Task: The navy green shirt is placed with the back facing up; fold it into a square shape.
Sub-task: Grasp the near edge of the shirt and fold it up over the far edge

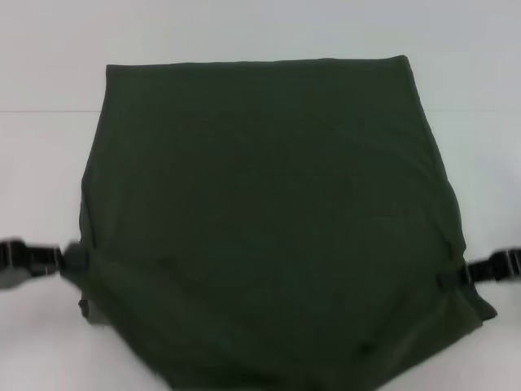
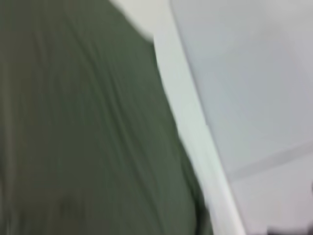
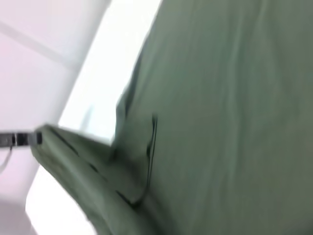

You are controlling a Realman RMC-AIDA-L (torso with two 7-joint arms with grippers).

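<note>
Spread flat on the white table: dark olive-green soft-fabric shirt. Pinching its near side edges, left tool and right tool, one at each side.

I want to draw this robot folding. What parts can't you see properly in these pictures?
- Left pincer, head view: smeared by motion and tucked into the olive-green shirt, so how it stands is unclear.
- Right pincer, head view: tips buried in the shirt's edge.
- Shirt's near edge, head view: cut off by the picture's bottom.
- Neckline: not showing in any view.
- Left wrist view: shirt folds blurred.
</note>
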